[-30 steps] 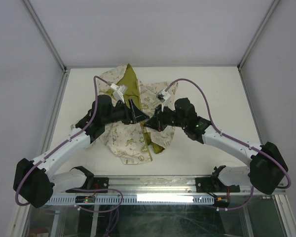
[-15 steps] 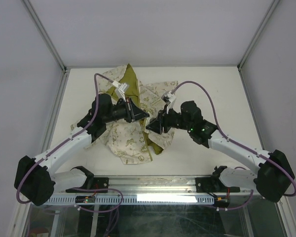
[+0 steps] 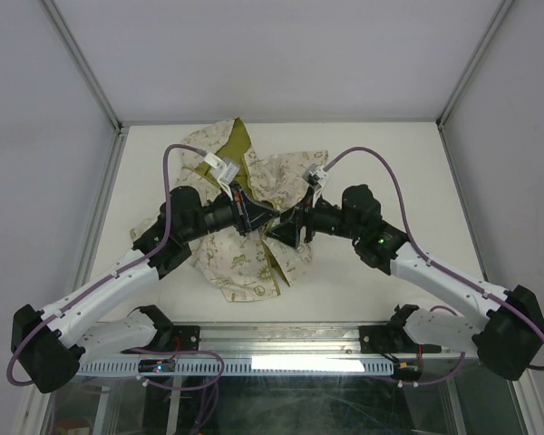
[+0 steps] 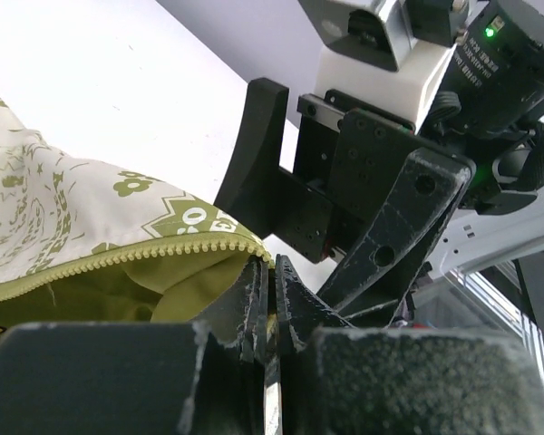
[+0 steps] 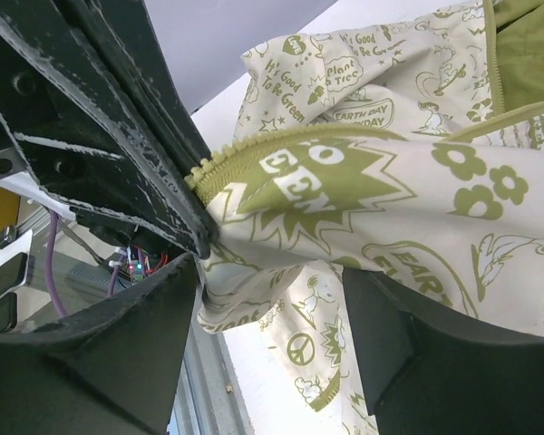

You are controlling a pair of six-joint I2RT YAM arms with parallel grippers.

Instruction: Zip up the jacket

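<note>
The cream jacket (image 3: 240,263) with olive print lies rumpled on the white table, its olive lining (image 3: 240,145) showing at the back. My left gripper (image 3: 254,215) is shut on the jacket's front edge, right at the end of the zipper teeth (image 4: 136,256). In the left wrist view the jaws (image 4: 274,283) are pressed together on that edge. My right gripper (image 3: 288,227) faces it, tip to tip, and is open. In the right wrist view printed jacket fabric (image 5: 390,208) hangs loose between the spread right gripper (image 5: 272,362). The left fingers (image 5: 118,154) pinch the zipper end there.
Bare white table (image 3: 390,163) stretches to the right and back of the jacket. Grey enclosure walls and corner posts (image 3: 458,91) ring the table. A metal rail (image 3: 281,340) runs along the near edge between the arm bases. Purple cables (image 3: 363,159) loop above both wrists.
My left gripper has shut on the jacket's zipper edge. My right gripper has opened and let go. Both wrists have risen over the jacket's middle.
</note>
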